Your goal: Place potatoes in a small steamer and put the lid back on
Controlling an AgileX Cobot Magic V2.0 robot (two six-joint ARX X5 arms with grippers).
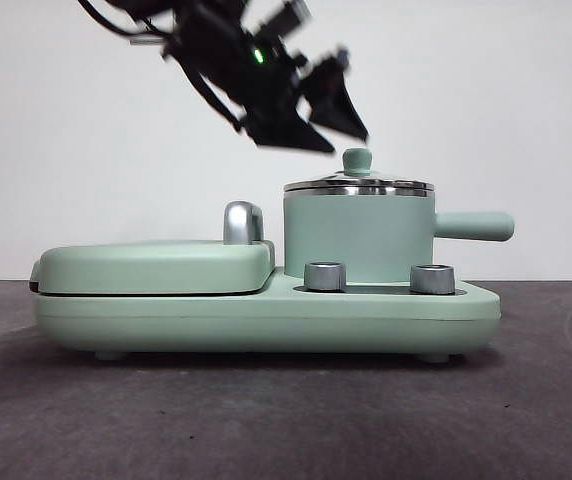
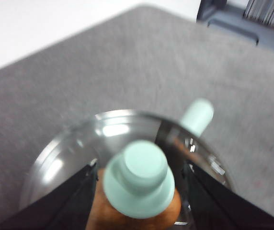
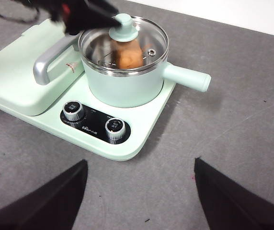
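While its jaws stood wide apart, the left gripper [image 1: 311, 110] hung just above the lid [image 3: 123, 43], holding nothing. Under the glass the potato [image 3: 129, 53] lay inside the steamer [image 3: 123, 79]. Well off, the right gripper [image 3: 139, 191] waited, spread wide and empty.

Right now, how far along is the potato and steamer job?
Nearly finished. The potato sits inside the small steamer, and the lid rests on its rim. The left claw is open just above the lid's knob. The right claw waits apart, open. Only the left arm's retreat seems left.
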